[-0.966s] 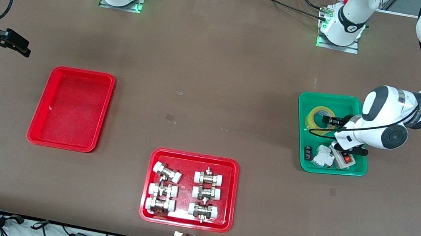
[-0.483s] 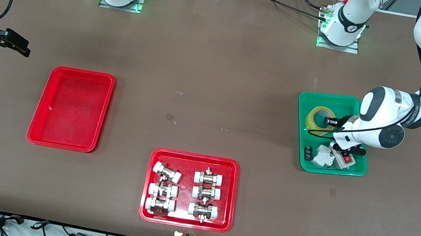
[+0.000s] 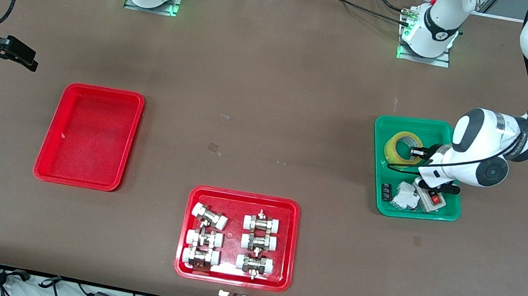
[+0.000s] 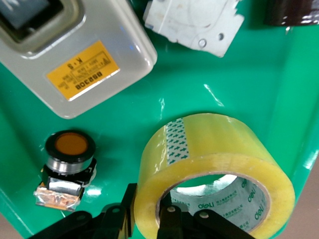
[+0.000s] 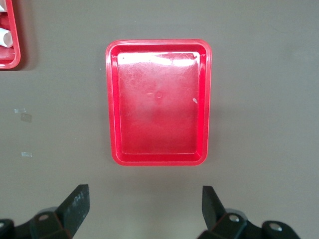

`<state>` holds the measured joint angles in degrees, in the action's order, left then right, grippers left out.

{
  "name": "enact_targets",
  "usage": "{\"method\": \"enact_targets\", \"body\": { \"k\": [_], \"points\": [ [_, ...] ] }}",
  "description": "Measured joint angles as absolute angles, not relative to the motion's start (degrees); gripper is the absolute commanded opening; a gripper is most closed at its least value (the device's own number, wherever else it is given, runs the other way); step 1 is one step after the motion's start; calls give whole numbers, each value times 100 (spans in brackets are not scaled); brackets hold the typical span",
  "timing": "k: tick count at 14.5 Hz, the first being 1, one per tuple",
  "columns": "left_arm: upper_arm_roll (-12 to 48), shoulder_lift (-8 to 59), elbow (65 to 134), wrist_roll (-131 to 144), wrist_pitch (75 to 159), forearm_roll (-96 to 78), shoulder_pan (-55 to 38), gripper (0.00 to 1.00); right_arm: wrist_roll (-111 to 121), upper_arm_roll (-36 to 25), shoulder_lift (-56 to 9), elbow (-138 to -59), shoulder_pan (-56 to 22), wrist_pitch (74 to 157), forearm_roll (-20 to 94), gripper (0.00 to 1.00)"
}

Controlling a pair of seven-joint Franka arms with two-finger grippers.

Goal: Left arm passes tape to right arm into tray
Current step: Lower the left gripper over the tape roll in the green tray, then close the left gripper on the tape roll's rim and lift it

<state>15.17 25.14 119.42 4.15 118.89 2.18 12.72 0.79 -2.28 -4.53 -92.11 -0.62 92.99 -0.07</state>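
Note:
The tape point(image 3: 400, 147) is a yellow translucent roll in the green tray point(image 3: 416, 122), at the left arm's end of the table. My left gripper point(image 3: 419, 152) reaches into that tray and is shut on the tape's point(image 4: 214, 149) wall. In the left wrist view, one of its fingers point(image 4: 125, 206) is outside the ring and the other sits in the hole. The left gripper point(image 4: 148, 219) holds the roll low in the tray. The red tray point(image 3: 88, 136) lies empty at the right arm's end. My right gripper point(image 3: 19, 54) hovers open beside the red tray point(image 5: 159, 104), its own midpoint point(image 5: 144, 201) over bare table.
A grey switch box point(image 4: 70, 50), a white plastic part point(image 4: 194, 22) and an orange-capped push button point(image 4: 70, 149) share the green tray. A second red tray point(image 3: 246, 196) with white-capped metal fittings lies near the front edge, midway along the table.
My left gripper's fingers have closed on the tape's wall, and the left wrist has shifted slightly. The right arm has not moved.

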Motion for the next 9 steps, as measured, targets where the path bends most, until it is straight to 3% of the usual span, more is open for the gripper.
{"method": "enact_targets", "body": {
  "k": [5,7,9],
  "points": [
    [1724,2350,11590,417,11336,220,1272,0,80,-215,-449,-9205,-77,9300,-6,100],
    [2079,2198,11050,415,10695,217,1271,4,79,-194,-423,-9201,-103,9302,-3,100],
    [2503,2112,10332,451,10164,135,1208,1,78,-186,-406,-9200,-113,9304,84,100]
  ]
}}
